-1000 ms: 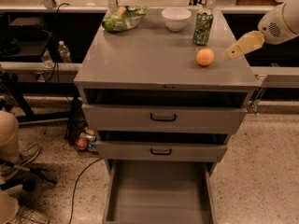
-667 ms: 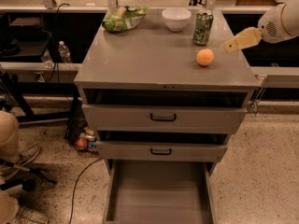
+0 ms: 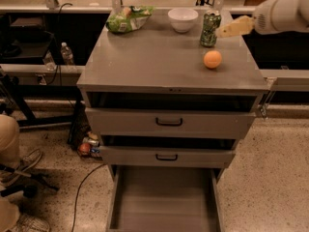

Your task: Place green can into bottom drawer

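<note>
Grey desk (image 3: 159, 57) over three drawers, bottom drawer (image 3: 164, 202) pulled out lowest in front, gripper (image 3: 222, 32) reaching in from the right with its tip just beside the green can (image 3: 210, 28), its jaws empty but whether they are open impossible to tell, can upright at the desk's rear right, orange (image 3: 212, 59) near it in front.

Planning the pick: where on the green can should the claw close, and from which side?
I'd grip the green can mid-body: it stands upright, with a straight round wall. Come in from where the claw hovers beside it; the white bowl crowds the opposite side.
</note>
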Controlling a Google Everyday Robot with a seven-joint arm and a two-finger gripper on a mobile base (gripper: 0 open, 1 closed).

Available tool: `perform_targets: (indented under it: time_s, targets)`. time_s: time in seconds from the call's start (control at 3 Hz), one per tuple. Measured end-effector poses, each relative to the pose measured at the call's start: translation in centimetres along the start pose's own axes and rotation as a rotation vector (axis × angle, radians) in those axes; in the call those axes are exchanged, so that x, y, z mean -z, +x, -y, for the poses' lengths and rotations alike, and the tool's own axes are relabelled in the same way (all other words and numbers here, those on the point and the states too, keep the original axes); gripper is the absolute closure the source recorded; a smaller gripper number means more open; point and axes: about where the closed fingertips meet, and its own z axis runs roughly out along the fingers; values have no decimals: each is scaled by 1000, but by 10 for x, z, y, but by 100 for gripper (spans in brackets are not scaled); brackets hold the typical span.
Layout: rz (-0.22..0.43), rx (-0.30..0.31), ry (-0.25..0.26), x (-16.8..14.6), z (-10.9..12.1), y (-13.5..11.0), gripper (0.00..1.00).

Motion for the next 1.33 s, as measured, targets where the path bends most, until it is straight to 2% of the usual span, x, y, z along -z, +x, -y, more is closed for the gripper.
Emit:
perform_targets:
  time_s: [0.67,1.33]
  targets:
    - [43,-47,-14,-62,1,-19,0]
    - [56,-114,39,-103,10,-21,0]
